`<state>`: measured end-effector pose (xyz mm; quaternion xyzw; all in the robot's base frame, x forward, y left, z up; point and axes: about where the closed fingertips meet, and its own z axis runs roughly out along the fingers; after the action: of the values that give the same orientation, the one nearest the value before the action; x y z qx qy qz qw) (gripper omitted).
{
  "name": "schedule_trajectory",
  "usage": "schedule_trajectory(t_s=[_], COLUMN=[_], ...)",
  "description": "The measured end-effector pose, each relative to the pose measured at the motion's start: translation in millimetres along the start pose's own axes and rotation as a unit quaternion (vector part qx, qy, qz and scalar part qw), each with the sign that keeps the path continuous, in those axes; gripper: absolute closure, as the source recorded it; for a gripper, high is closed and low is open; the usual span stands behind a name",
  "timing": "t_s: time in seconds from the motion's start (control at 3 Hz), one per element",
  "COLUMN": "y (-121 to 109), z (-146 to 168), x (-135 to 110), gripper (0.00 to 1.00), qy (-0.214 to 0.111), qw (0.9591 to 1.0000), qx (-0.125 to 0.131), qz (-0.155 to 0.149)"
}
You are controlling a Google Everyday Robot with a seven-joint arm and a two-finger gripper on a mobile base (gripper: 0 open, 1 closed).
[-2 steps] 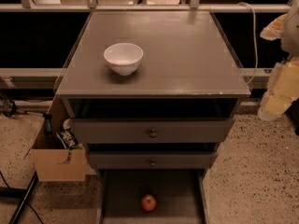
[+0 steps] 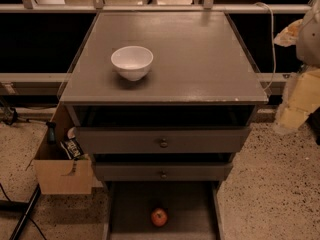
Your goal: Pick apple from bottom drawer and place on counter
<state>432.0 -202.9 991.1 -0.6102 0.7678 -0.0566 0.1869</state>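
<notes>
**Worktop.** The worktop (image 2: 200, 59) is the flat, glossy top of the drawer cabinet. Its front edge shows slight wear. A white bowl (image 2: 132, 62) stands upright on the left half, set back from the front and left edges. The centre, the right half and the front strip are bare surface.

**Drawers.** Two upper drawers, each with one round knob (image 2: 163, 143), sit below the worktop, and each is pulled out a little. The bottom drawer (image 2: 192, 204) is drawn out furthest. Its flat floor and thin side walls are exposed, and its front runs past the lower frame edge.

**Apple.** The apple (image 2: 159, 217) lies on the bottom drawer floor, near the middle of its width. It stands apart from both side walls, with bare floor on each side. It is forward of the drawer front above it, so nothing overhangs it.

**Pincer.** The pincer (image 2: 300, 96) is at the right frame edge, beside the worktop's right front corner. It is off the worktop, over the speckled floor (image 2: 270, 184), and well apart from the apple. It is spread wide.

**Surroundings.** An open cardboard box (image 2: 62, 176) stands on the floor against the cabinet's left side, next to the drawers. The floor to the right of the drawers is open.
</notes>
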Motion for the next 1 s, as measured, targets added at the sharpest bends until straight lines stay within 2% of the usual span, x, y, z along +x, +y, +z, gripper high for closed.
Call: schedule_trajectory(t_s=[0.33, 0.67, 1.0], y=[33, 79, 126], z=[26, 71, 138], x=[-6, -13, -17], gripper=[0.0, 0.0, 0.0], qy=[-0.039, -0.105, -0.157], qw=[0.999, 0.9931, 0.98], qx=[-0.024, -0.052, -0.115], qz=[-0.001, 0.011, 0.039])
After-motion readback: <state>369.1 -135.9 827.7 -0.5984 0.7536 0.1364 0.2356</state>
